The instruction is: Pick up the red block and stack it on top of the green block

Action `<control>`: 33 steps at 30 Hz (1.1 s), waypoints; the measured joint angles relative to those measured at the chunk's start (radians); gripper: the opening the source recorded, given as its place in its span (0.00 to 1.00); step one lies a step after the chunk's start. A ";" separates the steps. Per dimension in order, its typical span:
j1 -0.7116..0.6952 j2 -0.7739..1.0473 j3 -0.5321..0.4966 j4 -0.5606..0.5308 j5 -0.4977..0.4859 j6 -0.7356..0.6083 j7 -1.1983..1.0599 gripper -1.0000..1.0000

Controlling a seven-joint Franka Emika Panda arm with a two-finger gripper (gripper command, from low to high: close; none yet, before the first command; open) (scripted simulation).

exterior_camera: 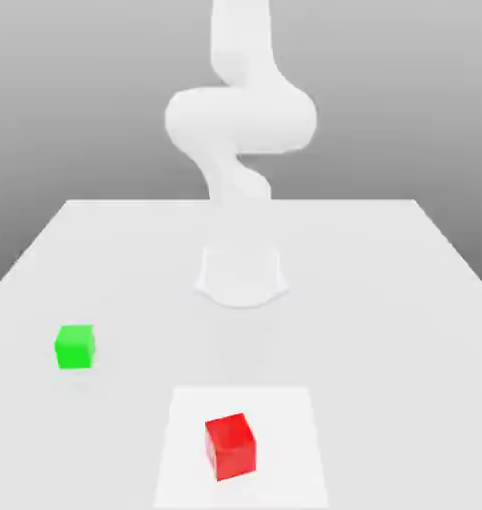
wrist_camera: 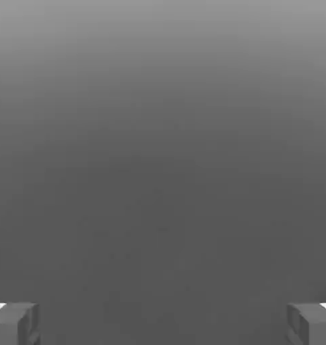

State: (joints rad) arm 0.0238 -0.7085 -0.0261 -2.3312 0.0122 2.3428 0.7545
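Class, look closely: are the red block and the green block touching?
Apart: the exterior view shows a wide stretch of bare table between the red block and the green block.

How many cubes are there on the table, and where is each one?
2. The red block sits on the white square, near the exterior view's bottom edge; the green block is on the table, toward the exterior view's left.
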 joint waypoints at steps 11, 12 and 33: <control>0.076 0.407 -0.082 -0.138 0.062 0.189 -0.207 0.50; 0.080 0.443 -0.086 -0.150 0.066 0.206 -0.225 0.50; 0.052 1.014 -0.059 -0.256 0.087 0.547 -0.398 0.00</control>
State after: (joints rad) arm 0.0754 0.3052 -0.0855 -2.5873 0.0993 2.8898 0.3563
